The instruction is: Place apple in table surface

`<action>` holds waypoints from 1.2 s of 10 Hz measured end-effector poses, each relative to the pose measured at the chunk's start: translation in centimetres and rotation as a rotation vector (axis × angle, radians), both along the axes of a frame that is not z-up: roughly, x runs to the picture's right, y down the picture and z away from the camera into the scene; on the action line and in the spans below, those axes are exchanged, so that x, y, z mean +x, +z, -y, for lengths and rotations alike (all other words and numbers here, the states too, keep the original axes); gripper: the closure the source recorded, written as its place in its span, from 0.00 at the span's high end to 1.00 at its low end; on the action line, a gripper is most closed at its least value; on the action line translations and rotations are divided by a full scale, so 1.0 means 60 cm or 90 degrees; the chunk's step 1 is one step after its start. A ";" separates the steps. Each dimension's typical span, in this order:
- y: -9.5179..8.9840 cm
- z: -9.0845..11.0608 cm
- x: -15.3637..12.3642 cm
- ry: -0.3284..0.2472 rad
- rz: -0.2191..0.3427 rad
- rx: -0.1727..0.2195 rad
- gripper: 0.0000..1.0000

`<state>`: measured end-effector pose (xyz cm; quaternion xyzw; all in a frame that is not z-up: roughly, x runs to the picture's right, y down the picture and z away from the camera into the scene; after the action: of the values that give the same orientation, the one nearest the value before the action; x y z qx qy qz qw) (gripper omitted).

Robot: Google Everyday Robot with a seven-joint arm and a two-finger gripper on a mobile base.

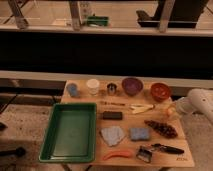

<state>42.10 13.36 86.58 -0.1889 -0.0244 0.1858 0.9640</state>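
Observation:
The light tan wooden table surface [125, 117] fills the middle of the camera view. My gripper [173, 111] comes in from the right on a white arm [200, 102], low over the table's right edge, just right of the pale banana-like piece [141, 107]. It is shut, and the apple [170, 112] shows only as a small yellow-orange spot at the gripper's tip. Whether the apple touches the wood I cannot tell.
A green tray [70, 131] takes the left side. Along the back stand a blue cup [73, 89], white cup [93, 86], metal cup [112, 89], purple bowl [132, 85] and reddish-orange bowl [160, 91]. In front lie dark grapes [161, 128], sponges [139, 133], a carrot-like thing [118, 155] and a brush [165, 148].

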 end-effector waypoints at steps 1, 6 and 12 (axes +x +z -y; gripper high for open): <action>0.006 0.002 -0.005 -0.004 0.004 0.001 0.00; 0.019 0.001 -0.018 -0.031 0.010 0.002 0.11; 0.018 -0.006 -0.029 -0.054 0.006 -0.010 0.72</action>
<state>40.38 13.72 87.67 -0.1984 -0.0194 0.1442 0.9693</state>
